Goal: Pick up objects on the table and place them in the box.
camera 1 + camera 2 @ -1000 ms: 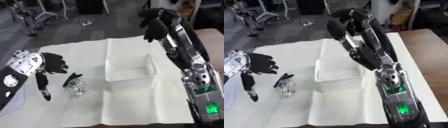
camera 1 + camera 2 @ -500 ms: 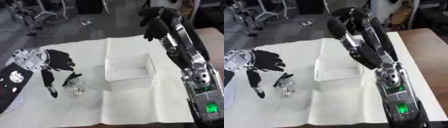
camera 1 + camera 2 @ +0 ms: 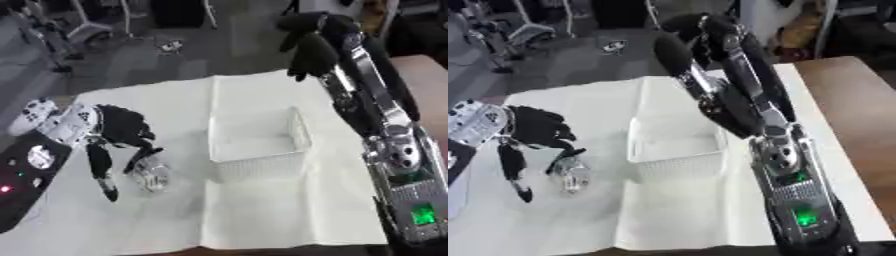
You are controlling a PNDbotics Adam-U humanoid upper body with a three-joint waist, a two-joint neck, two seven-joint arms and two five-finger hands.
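Small shiny object [image 3: 150,175] just under the left hand [image 3: 118,131].

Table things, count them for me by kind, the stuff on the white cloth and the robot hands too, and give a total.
White mesh box: 1
Small clear shiny object, beside the box: 1
Robot hands: 2, the left hand down at the shiny object, the right hand raised beyond the box
Total: 4

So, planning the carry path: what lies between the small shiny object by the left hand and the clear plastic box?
Only bare white cloth separates the shiny object from the box, seen in the left eye view.
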